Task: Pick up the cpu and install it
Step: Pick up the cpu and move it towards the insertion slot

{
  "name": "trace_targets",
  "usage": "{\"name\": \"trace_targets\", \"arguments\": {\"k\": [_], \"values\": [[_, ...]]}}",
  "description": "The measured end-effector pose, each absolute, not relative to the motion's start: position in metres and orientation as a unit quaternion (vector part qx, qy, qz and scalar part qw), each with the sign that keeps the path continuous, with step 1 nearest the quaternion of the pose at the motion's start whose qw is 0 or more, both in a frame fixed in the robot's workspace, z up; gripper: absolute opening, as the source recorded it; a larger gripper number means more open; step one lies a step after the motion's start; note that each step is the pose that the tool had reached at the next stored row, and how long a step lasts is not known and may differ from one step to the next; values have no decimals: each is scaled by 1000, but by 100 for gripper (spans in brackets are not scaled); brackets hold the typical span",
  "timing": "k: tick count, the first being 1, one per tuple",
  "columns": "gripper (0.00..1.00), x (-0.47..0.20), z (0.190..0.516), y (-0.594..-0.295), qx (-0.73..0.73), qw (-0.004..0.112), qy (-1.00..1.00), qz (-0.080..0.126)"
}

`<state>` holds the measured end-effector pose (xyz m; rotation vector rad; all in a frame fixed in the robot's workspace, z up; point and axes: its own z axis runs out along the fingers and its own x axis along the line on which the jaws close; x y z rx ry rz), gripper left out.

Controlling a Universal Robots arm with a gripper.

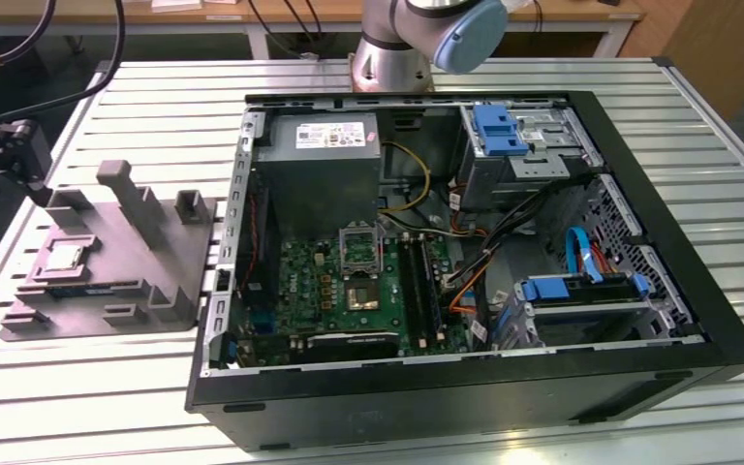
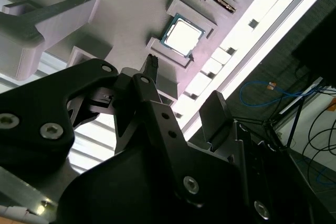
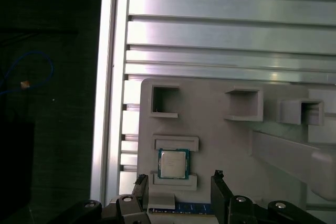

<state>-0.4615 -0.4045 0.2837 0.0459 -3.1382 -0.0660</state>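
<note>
The cpu (image 1: 62, 258) is a small silvery square chip lying flat in a recess of the grey moulded tray (image 1: 152, 247), at the exterior view's left. Both wrist views look down on the cpu (image 3: 173, 163) (image 2: 182, 36) in its seat. My gripper (image 1: 16, 155) hangs above the tray's outer end. It is open (image 3: 178, 179) (image 2: 184, 85), with its dark fingertips (image 3: 217, 176) apart and nothing between them. They are clear of the chip. Inside the open computer case (image 1: 721, 329) the dark socket (image 1: 363, 293) sits on the green motherboard with its metal frame raised.
Upright posts (image 1: 116, 184) rise from the tray near the chip. A blue memory stick (image 3: 178, 209) lies in a tray slot beside the cpu. The slatted metal table (image 1: 127, 387) ends close beyond the tray. Cables, drive bays and a power supply (image 1: 326, 155) crowd the case.
</note>
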Motion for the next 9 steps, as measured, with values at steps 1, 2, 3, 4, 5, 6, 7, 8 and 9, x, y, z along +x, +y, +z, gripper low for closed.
{"name": "trace_targets", "arguments": {"k": [1,2,3,4,5,6,7,8,9], "values": [[59,-462,284,-404,15,1,-1000,-21],[59,-462,283,-404,15,1,-1000,-21],[59,-462,283,-404,15,1,-1000,-21],[59,-462,283,-404,15,1,-1000,-21],[59,-462,282,-404,15,1,-1000,-21],[59,-462,282,-404,15,1,-1000,-21],[59,-462,282,-404,15,1,-1000,-21],[59,-462,282,-404,15,1,-1000,-21],[59,-462,281,-404,15,1,-1000,-21]]}}
